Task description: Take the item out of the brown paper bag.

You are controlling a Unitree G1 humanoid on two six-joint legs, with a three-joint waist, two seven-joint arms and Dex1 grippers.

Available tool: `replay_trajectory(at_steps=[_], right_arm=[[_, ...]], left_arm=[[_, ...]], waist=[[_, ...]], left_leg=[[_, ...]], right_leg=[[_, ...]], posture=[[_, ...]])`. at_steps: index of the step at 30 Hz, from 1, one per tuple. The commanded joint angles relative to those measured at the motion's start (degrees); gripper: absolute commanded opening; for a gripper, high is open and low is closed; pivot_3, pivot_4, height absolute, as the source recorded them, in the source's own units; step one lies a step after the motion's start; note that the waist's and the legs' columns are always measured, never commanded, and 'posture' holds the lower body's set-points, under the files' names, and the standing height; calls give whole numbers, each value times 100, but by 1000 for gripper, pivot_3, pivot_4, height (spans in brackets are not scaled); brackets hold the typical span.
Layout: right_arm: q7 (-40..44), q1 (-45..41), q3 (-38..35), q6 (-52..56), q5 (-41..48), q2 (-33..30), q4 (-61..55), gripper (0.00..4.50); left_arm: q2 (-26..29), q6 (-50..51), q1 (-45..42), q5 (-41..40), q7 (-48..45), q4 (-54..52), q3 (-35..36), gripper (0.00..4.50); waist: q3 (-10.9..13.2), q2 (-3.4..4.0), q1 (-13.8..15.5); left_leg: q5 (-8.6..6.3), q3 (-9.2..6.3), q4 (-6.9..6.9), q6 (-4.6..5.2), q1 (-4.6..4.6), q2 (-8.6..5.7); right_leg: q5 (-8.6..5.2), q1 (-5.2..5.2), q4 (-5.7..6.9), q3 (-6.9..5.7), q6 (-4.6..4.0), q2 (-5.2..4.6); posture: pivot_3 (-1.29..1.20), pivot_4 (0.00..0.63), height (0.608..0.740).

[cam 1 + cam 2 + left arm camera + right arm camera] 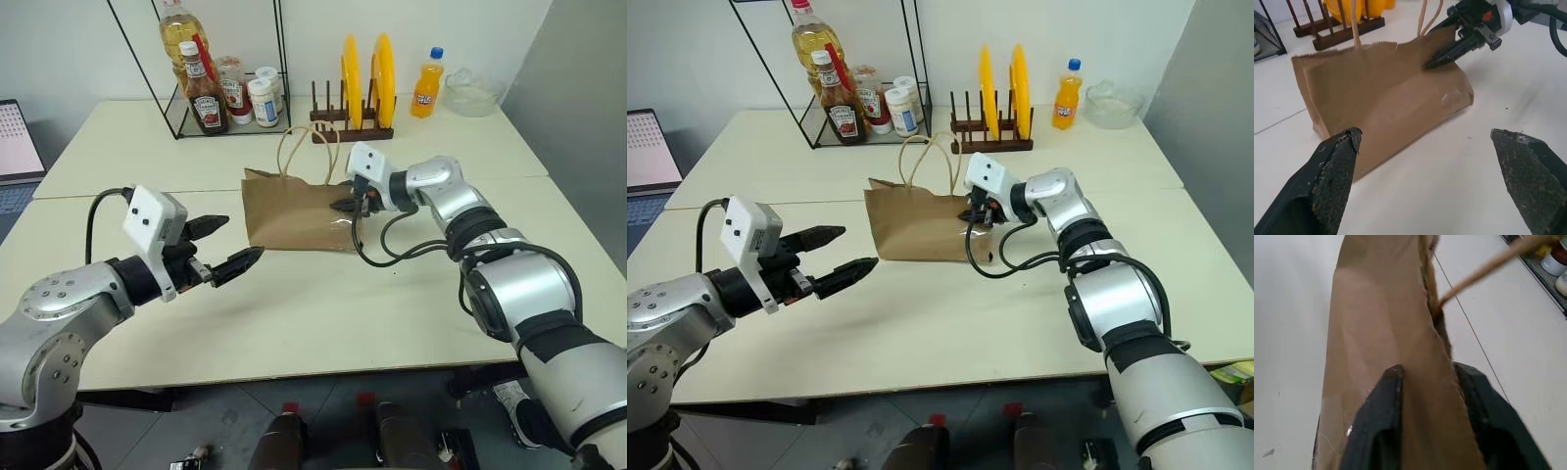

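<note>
Right claw astride the brown paper bag rim — one finger either side of the paper, part open. Left claw spread wide, empty, apart. Item unseen, presumably inside — extraction not begun.

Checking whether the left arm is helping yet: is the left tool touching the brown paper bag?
No. The left tool hangs open over bare table, apart from the brown paper bag, whose top edge the right tool straddles.
</note>
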Motion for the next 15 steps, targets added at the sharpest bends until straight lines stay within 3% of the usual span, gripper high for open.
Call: replay_trajectory(at_steps=[1, 5, 7, 9, 12, 15], right_arm=[[366, -275, -305, 210, 276, -283, -223, 3033], [1042, -186, -504, 714, 557, -787, -669, 4396], [1435, 199, -618, 1376, 826, -1199, -1648, 4457], [1449, 913, -800, 2520, 1208, -1540, -3328, 4457], [785, 2471, -1237, 4488, 1756, -1836, -6543, 4457], [-241, 3720, -1565, 5955, 2067, -1612, -8946, 4457]], left_arm=[[114, -296, -316, 136, -182, 282, -265, 4500], [236, -524, -759, 267, -474, 813, -505, 4500], [364, -595, -1069, 273, -719, 1212, -526, 4500], [558, -740, -1341, 357, -993, 1678, -524, 4500], [845, -1461, -1939, 883, -1388, 2857, -713, 4500], [811, -2452, -2831, 1580, -1689, 4315, -1165, 4500]], waist=[[0, 0, 0], [0, 0, -7], [0, 0, 5], [0, 0, 34], [-1, -1, 100], [-2, 1, 112]], left_leg=[[0, -1, 0, 0, 0, 0], [0, 1, -2, 0, -1, -5], [0, 1, -3, 0, -2, -5], [0, -4, -3, 0, -5, -3], [-1, -6, -4, -1, -8, 4], [-1, -6, -3, 0, -9, -2]], right_leg=[[0, 0, 1, 0, 0, 0], [0, -1, -2, 0, 0, 1], [0, -2, -4, -1, 0, 0], [0, -1, -4, -7, 0, 0], [0, -2, -6, -10, 0, -2], [0, -8, 1, -9, 0, -1]], posture=[[0, 150, 740], [0, 150, 740], [0, 150, 740], [0, 150, 740], [0, 150, 740], [0, 150, 740]])
